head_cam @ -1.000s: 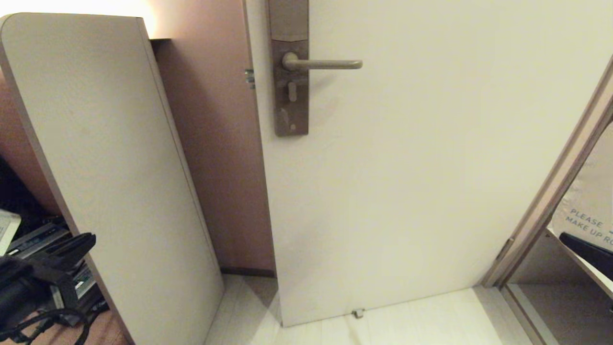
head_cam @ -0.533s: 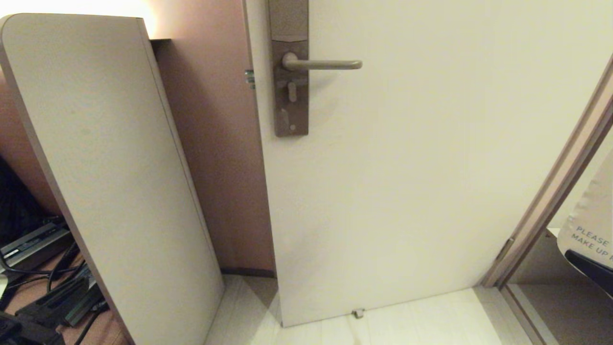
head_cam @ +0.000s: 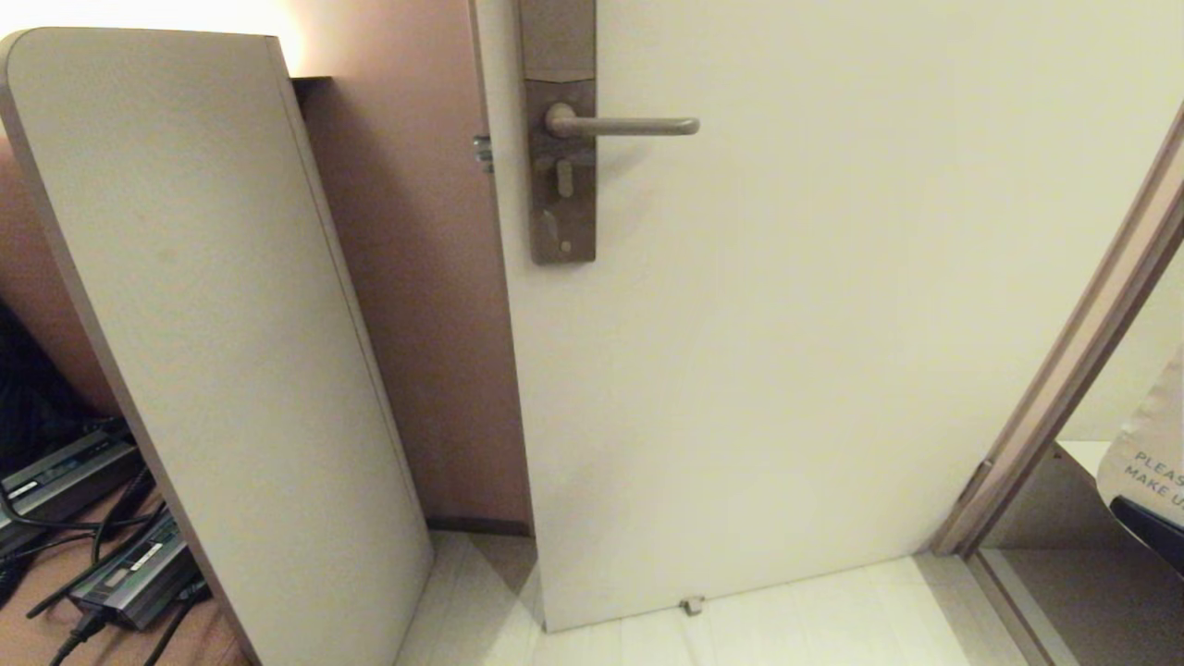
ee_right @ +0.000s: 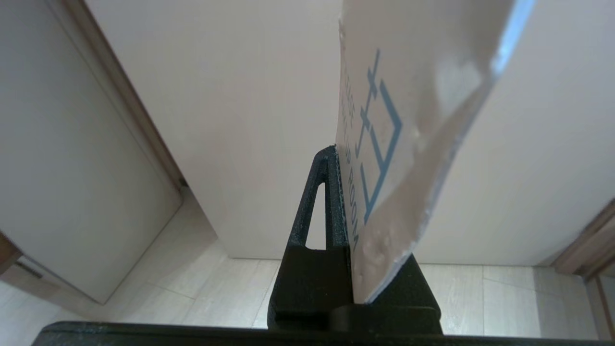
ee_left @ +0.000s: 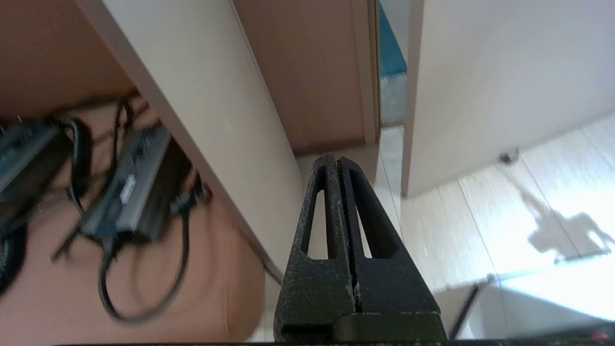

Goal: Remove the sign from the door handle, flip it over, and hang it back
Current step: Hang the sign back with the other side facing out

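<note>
The door handle (head_cam: 629,125), a slim grey-bronze lever on a tall plate (head_cam: 561,185), is bare on the cream door. The sign (head_cam: 1152,458) shows at the head view's far right edge, low down, white face with blue "PLEASE MAKE U.." toward me. My right gripper (head_cam: 1156,527) is shut on its lower end. In the right wrist view the sign (ee_right: 399,120) stands up from between the shut fingers of the right gripper (ee_right: 336,154), blue lettering showing. My left gripper (ee_left: 336,161) is shut and empty, low over the floor, and is outside the head view.
A tall beige panel (head_cam: 213,305) leans at the left of the door. Dark electronic boxes and cables (head_cam: 120,573) lie behind it at lower left. A brown door frame (head_cam: 1064,398) runs along the right. A small stop (head_cam: 691,606) sits at the door's foot.
My left gripper has dropped out of the head view at lower left. The right gripper and the sign have slid farther right, toward the picture's edge.
</note>
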{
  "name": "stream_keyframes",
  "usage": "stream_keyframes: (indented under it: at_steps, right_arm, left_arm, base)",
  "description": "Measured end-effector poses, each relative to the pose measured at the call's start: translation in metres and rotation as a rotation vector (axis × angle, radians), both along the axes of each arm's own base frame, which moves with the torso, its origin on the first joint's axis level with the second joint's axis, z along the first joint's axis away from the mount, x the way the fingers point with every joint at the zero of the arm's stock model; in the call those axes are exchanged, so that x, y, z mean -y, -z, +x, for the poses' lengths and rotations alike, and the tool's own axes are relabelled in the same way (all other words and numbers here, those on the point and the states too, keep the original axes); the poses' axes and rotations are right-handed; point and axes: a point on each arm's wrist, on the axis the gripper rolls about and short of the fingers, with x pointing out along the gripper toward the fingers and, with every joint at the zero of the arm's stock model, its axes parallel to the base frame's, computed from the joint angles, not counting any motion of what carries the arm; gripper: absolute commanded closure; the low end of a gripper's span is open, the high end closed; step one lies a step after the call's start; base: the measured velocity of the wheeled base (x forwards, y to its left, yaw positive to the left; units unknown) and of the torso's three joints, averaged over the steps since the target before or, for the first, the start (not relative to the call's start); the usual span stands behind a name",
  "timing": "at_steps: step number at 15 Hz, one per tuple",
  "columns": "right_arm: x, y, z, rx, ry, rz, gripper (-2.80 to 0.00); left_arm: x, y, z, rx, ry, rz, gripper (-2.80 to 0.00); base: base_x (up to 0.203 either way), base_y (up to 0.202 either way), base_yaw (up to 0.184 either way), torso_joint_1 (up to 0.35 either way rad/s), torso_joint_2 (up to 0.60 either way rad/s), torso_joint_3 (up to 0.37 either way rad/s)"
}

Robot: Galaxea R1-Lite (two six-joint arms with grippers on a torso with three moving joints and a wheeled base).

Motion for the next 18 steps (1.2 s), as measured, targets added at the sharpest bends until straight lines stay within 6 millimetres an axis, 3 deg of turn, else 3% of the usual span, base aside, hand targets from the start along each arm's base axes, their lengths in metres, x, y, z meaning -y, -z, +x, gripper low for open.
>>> stream_keyframes:
  at_steps: [7,10,14,18]
  right_arm:
    - [-0.003,0.016,-0.013,-0.017,0.016,0.006,0.00]
    - [-0.007,0.023,-0.023,-0.031,0.028,0.011,0.00]
    - [-0.015,0.036,-0.046,-0.068,0.059,0.018,0.00]
    - [-0.022,0.048,-0.069,-0.143,0.129,0.029,0.00]
  left_arm:
    - [0.001,0.005,-0.018,0.069,0.064,0.007,0.00]
    - [-0.001,0.009,-0.019,0.067,0.003,0.017,0.00]
    - [-0.001,0.017,-0.023,0.039,-0.030,-0.032,0.00]
    - [-0.001,0.018,-0.030,0.123,-0.037,-0.047,0.00]
  base:
    - [0.000,0.000,0.000,0.000,0.00,0.000]
    - [0.000,0.000,0.000,0.000,0.00,0.000]
    - [0.000,0.000,0.000,0.000,0.00,0.000]
    - [0.000,0.000,0.000,0.000,0.00,0.000]
